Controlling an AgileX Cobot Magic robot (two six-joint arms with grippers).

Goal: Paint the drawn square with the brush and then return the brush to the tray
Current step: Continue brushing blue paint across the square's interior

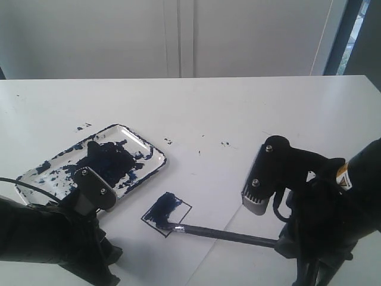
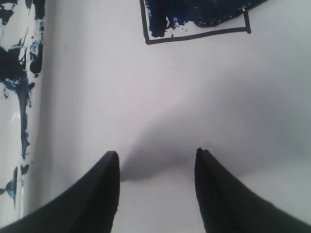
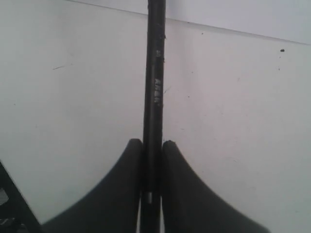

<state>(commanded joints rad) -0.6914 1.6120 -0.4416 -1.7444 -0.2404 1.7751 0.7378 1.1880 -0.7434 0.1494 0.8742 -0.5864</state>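
Painting was the step in hand, and I judged the fill roughly half done.

Far left, the tray [image 1: 156, 156] sat on the table [image 1: 238, 107], heavily smeared dark blue, with no brush in it. The left arm sat at the tray's near corner. Its wrist view showed the left claw [image 2: 155, 160] released, jaws apart with nothing between them and only bare white surface underneath. It looked idle to me.

Next over, the drawn square [image 1: 168, 210] lay just beside the tray's near right edge, not touching it. Dark blue covered its far left part. The right corner and a strip along the near edges were white inside the outline.

The brush [image 1: 226, 235] had its bristles down on the near left side of the square, at or just inside the line. I couldn't tell how hard it pressed. The handle ran low across the table, out to the right.

The right claw [image 3: 152, 143] was clenched on that handle, gripping well back from the ferrule, with the shaft straight between the pads.

The next move, as I read it, called for short strokes dragging the tip toward the white right corner and the near edge. Pressure should be light so the long lever doesn't wander over the outline. If the bristles ran dry, a reload from the tray was likely needed first. After that, the brush goes across to the tray and the grip lets go there.
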